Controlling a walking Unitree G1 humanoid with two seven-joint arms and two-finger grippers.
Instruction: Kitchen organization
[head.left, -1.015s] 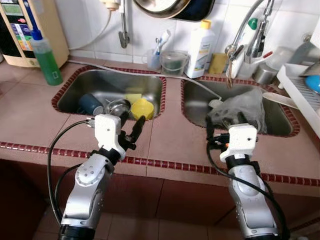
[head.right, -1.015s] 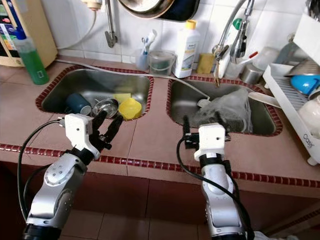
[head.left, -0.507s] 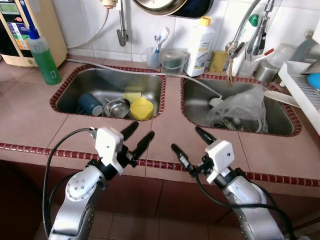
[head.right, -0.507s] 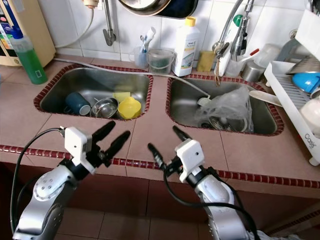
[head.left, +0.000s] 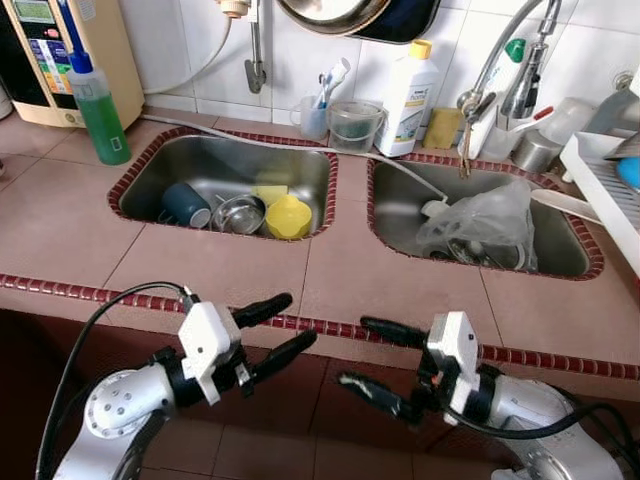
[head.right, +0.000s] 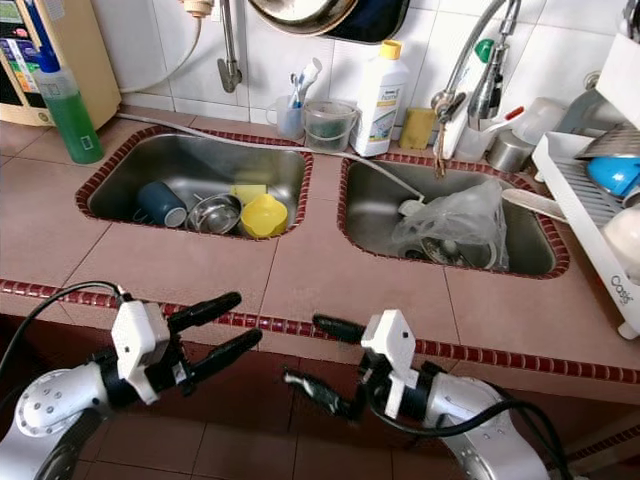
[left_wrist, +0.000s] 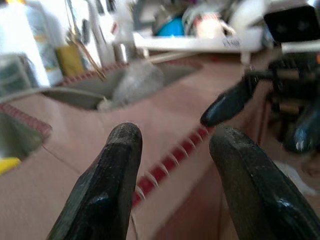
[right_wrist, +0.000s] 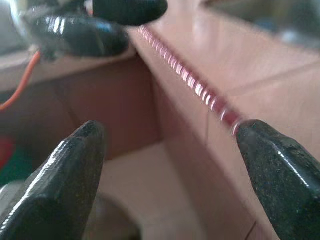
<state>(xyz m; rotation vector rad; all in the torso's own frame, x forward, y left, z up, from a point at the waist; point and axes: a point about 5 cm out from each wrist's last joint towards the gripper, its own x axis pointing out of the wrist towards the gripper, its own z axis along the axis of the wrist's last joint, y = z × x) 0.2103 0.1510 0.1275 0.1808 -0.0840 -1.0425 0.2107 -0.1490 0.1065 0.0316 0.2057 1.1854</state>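
Steel basins are holding the clutter: a blue cup (head.left: 184, 204), metal bowl (head.left: 236, 213) and yellow cup (head.left: 287, 217) are lying in the left sink (head.left: 200, 163), a plastic bag (head.left: 480, 222) in the right sink (head.left: 400, 200). Left gripper (head.left: 272, 327) and right gripper (head.left: 377, 358) are hovering close together, empty, at the counter edge (head.left: 100, 294), facing each other. Judging by this, the sorting is looking far from finished.

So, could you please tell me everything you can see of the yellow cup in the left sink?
The yellow cup looks like plastic, bright and opaque. It lies tipped on its side at the near right of the left sink, beside a small steel bowl, with a yellow sponge just behind it. Whether it touches either is unclear. Neither gripper is near it.
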